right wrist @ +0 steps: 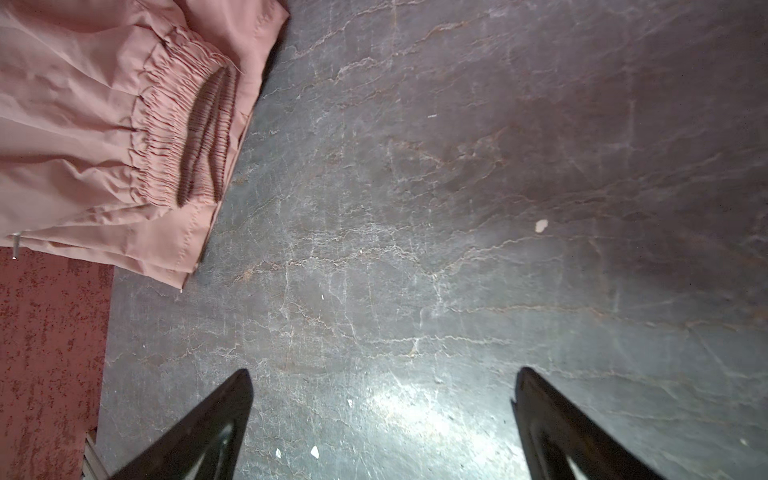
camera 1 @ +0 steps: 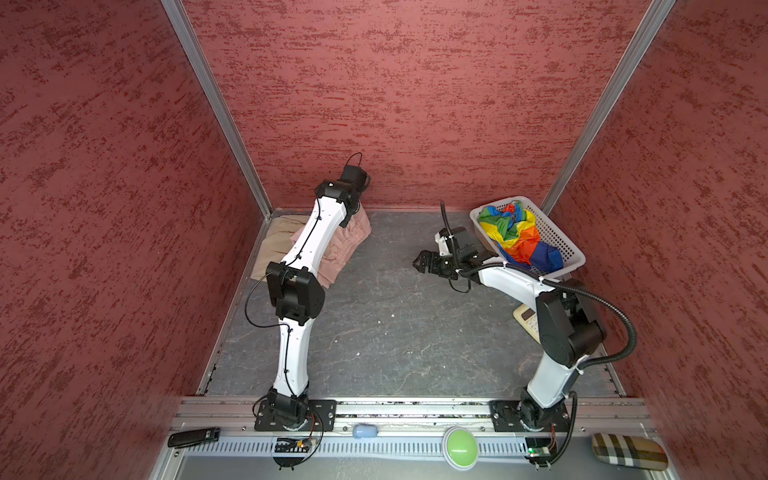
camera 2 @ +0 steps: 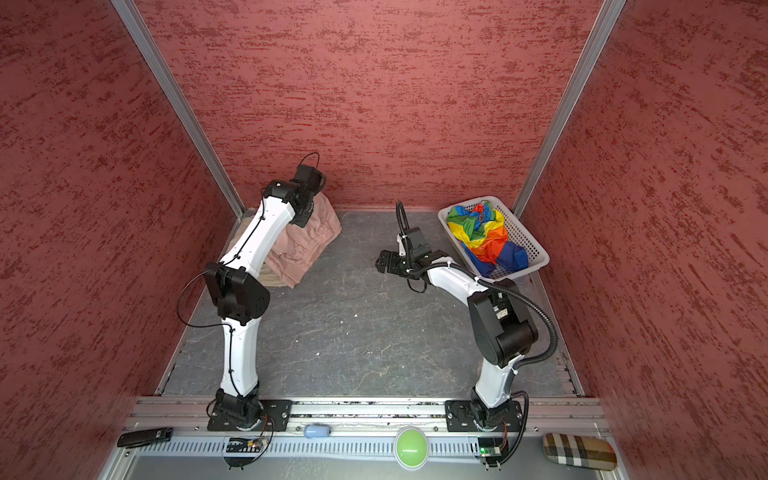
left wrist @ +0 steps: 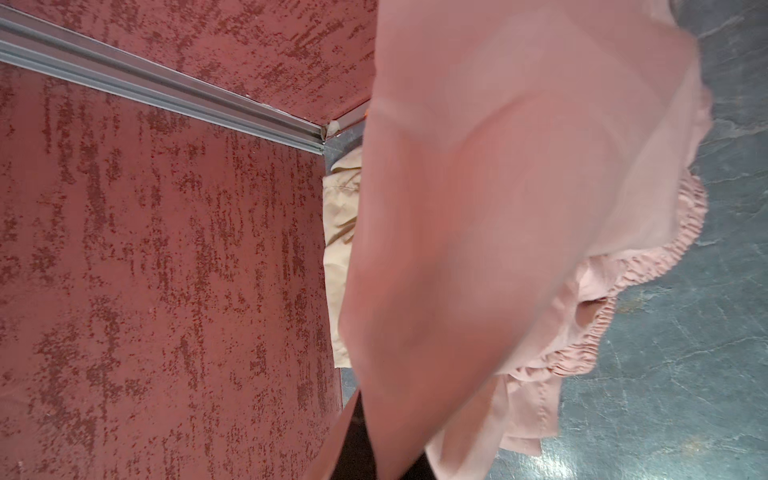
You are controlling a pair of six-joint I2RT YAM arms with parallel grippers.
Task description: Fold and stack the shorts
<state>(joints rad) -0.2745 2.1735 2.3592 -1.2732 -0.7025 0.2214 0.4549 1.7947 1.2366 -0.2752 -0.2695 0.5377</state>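
with our left end effector (camera 2: 306,218) clamped on the pink shorts (camera 1: 348,239) and the right end effector (right wrist: 382,374) spread empty, we should lay them squarely over the beige shorts (camera 1: 272,247) at far left.

Both top views look steeply down over the whole dark grey marbled tabletop (camera 1: 395,332), while the wrist cameras look down closely, sharing the dusty pink cloth shorts (left wrist: 478,208).

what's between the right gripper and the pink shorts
Only bare table between the right gripper and the pink shorts, seen in both top views.
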